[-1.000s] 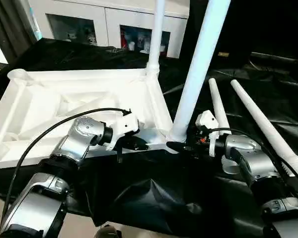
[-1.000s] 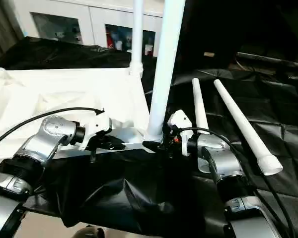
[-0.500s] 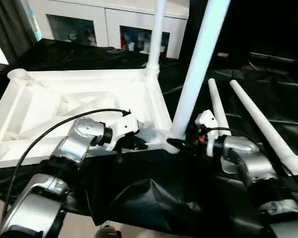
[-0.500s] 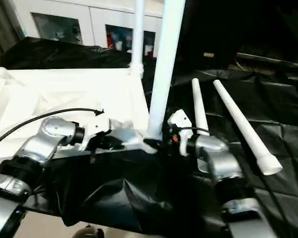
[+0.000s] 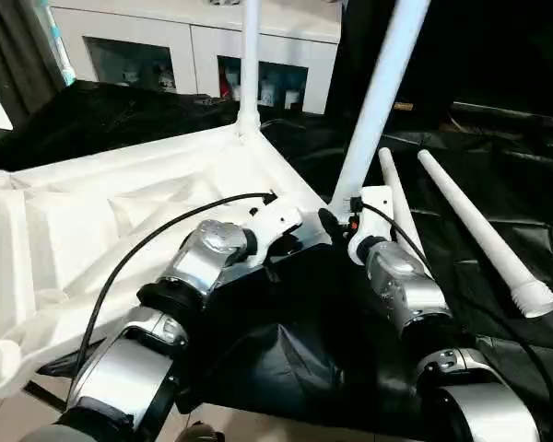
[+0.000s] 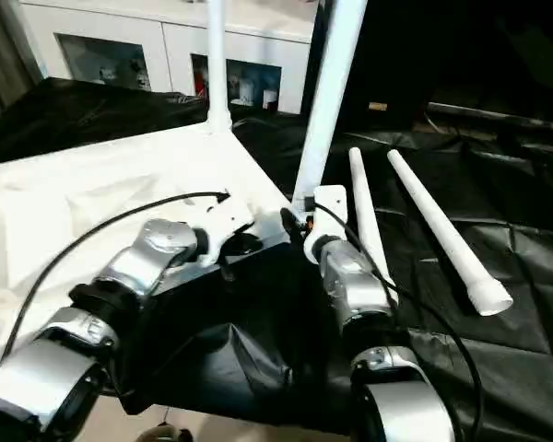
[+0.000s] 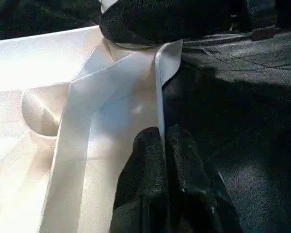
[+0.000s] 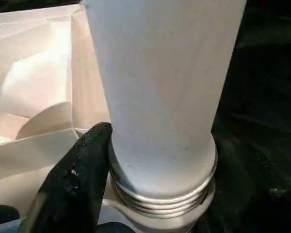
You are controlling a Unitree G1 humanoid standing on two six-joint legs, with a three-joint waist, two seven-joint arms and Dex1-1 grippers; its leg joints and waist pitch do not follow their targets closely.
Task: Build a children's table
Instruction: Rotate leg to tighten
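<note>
Lying upside down across the frame's left half, the tabletop (image 5: 120,207) is being pinched at its rim by the closed left gripper (image 7: 163,145); the right gripper (image 8: 136,184) is clasping the near upright leg (image 5: 373,101).

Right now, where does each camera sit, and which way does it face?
Left eye, right eye: on the head, looking forward and down over both silver forearms at the upturned table top and two loose legs.
Left wrist: along the shut left claw, at the top's rim.
Right wrist: along the right claw's finger, at the near standing leg.
Shared: that leg and the top.
</note>
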